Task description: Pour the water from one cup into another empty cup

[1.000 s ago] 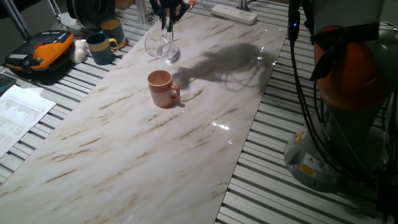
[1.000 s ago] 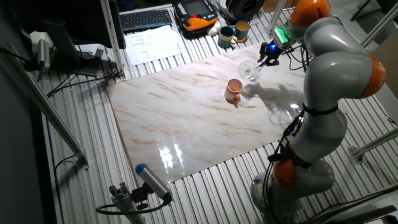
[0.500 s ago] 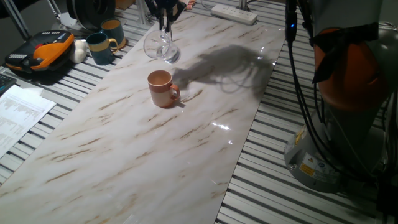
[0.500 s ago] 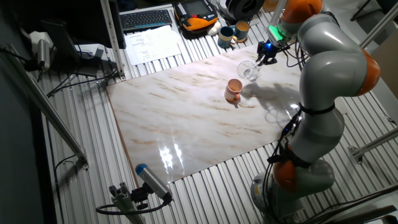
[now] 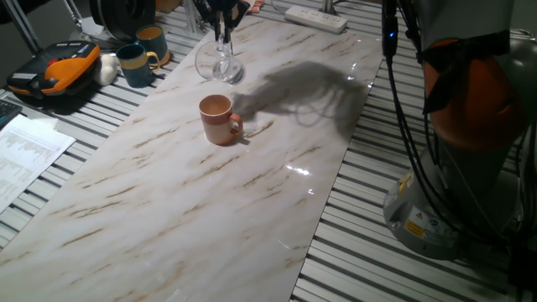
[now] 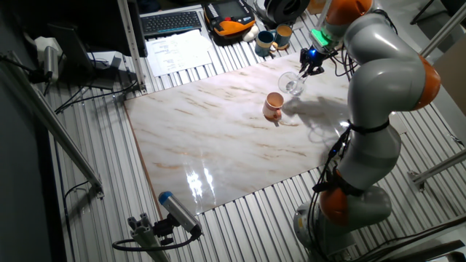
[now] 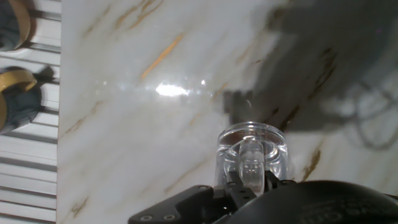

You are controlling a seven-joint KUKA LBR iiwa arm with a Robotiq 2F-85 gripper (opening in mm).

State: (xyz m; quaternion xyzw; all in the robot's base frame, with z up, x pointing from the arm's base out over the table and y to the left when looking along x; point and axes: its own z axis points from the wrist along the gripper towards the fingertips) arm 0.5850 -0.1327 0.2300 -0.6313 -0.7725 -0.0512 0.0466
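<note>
One gripper (image 5: 221, 18), clamped on glass mug's (image 5: 216, 62) handle, tilted above marble tabletop (image 5: 210, 193). Just beside, toward the table's middle, terracotta mug (image 5: 220, 119) upright. Farther off, two teal-and-tan mugs past the edge.

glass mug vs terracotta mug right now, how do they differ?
Material: the glass mug is clear and colourless; the terracotta mug is opaque orange-pink.
Support: the glass mug is held at its handle by the end effector; the terracotta mug stands free on the marble board.
Pose: the glass mug looks tipped; the terracotta mug stands upright.
Both have one handle.
</note>
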